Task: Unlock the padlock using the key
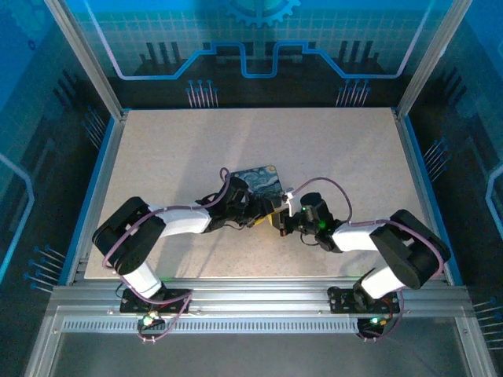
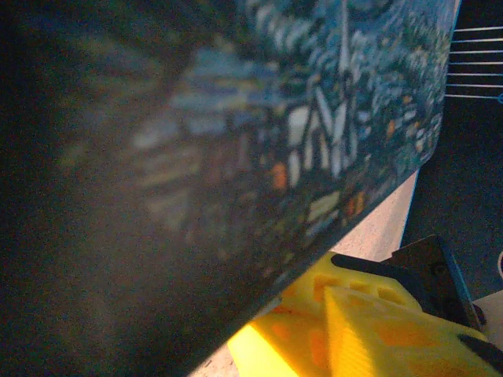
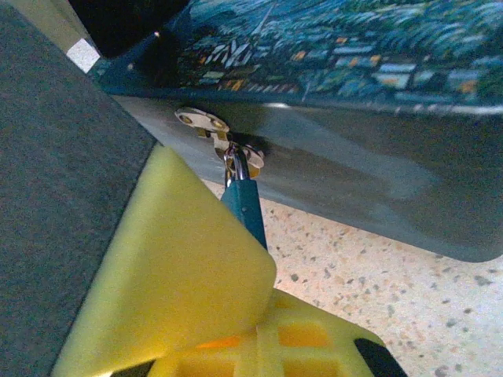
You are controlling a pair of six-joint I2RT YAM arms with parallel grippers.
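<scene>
Speckled beige table [image 1: 173, 149], blue-lit cage [image 1: 157, 39]. R claw [image 3: 263, 306] pinches padlock [image 3: 244, 204]; L claw [image 2: 346, 314] at tin box [image 1: 263, 179], can't tell.

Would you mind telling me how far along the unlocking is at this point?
Done: the right tool looks closed on the padlock, hanging from the hasp of the tin box. In hand: steadying it there. Left: its shackle is still looped through the hasp, so the unlocking itself remains.

A pale speckled table top [image 1: 173, 157] with a blue edge strip [image 1: 100, 169] sits inside a metal post frame [image 1: 82, 59]. Blue panels with circuit-like line patterns [image 1: 259, 31] wall it in, under dim bluish light.
</scene>
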